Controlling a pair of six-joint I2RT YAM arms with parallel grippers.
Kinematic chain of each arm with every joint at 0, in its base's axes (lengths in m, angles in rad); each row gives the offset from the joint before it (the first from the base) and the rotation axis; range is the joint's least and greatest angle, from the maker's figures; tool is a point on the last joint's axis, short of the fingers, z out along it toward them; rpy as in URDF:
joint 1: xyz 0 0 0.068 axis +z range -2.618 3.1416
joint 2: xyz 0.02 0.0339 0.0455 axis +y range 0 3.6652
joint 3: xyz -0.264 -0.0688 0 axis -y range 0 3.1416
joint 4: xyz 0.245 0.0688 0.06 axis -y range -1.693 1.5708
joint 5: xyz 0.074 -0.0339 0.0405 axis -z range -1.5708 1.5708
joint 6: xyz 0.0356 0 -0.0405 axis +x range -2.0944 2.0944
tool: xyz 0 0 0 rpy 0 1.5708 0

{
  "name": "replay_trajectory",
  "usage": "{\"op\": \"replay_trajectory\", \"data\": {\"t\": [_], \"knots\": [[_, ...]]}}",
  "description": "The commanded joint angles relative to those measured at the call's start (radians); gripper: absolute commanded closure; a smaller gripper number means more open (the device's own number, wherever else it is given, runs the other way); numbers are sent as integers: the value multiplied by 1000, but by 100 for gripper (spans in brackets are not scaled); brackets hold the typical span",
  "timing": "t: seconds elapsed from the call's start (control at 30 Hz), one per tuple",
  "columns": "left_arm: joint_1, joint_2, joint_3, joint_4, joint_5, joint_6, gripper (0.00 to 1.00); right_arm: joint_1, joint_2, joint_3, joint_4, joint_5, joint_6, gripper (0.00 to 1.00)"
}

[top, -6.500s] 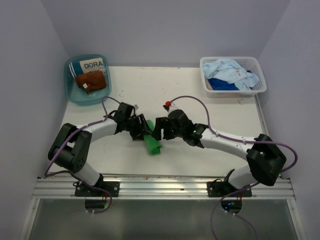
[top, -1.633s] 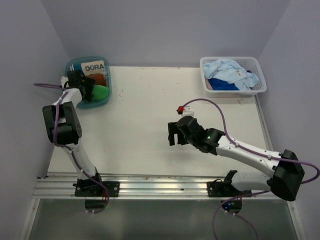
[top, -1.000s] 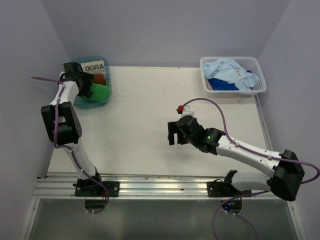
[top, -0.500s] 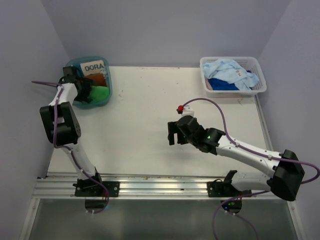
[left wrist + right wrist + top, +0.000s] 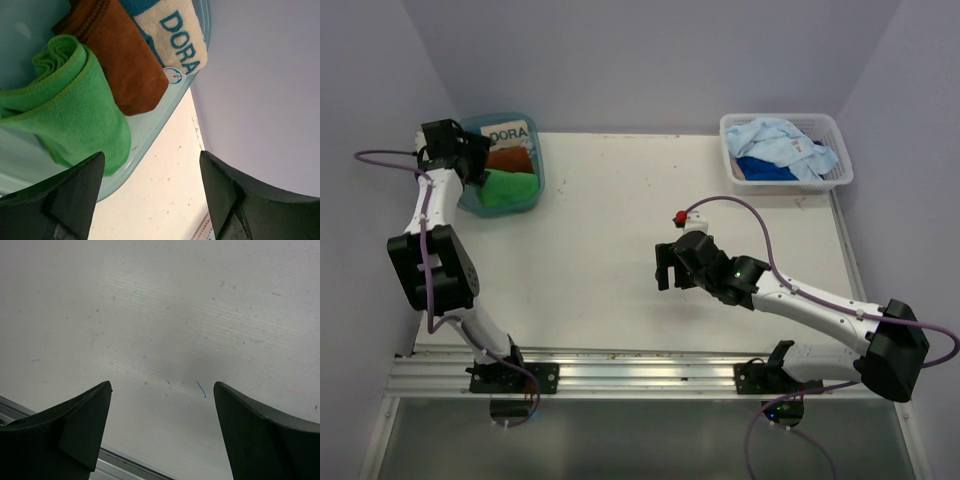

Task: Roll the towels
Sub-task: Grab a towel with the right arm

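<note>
A rolled bright green towel (image 5: 510, 187) lies in the teal tub (image 5: 535, 180) at the back left, next to a rolled rust-brown towel (image 5: 510, 158); both also show in the left wrist view, green (image 5: 70, 105) and brown (image 5: 125, 70). My left gripper (image 5: 472, 160) is open and empty, raised at the tub's left rim (image 5: 150, 135). My right gripper (image 5: 665, 272) is open and empty, low over the bare table in the middle (image 5: 160, 390). Light blue (image 5: 780, 140) and dark blue (image 5: 765, 168) towels lie loose in the white basket (image 5: 735, 175) at the back right.
A white-and-teal item printed "DORA" (image 5: 508, 132) lies at the back of the tub, also in the left wrist view (image 5: 175, 35). The walls stand close on the left, back and right. A metal rail (image 5: 640, 375) runs along the near table edge.
The green towel went from the table's middle into the tub and was let go. My left gripper has drawn back to the left and up from it. The right arm has stayed put for the last 1.6 s.
</note>
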Motion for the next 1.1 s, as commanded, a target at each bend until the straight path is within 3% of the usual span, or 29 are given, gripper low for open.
{"op": "replay_trajectory", "data": {"t": [0.0,0.3,0.67,1.07], "knots": [[7,94,69,74,-13,60,20,0,-23,20,8,-9,6,13],[16,249,54,106,-37,83,22,0,-28,30,-7,-12,11,14],[15,84,22,119,-63,101,23,0,-17,29,5,-18,20,14],[12,64,22,128,0,180,24,3,-13,40,-10,3,11,14]]}}
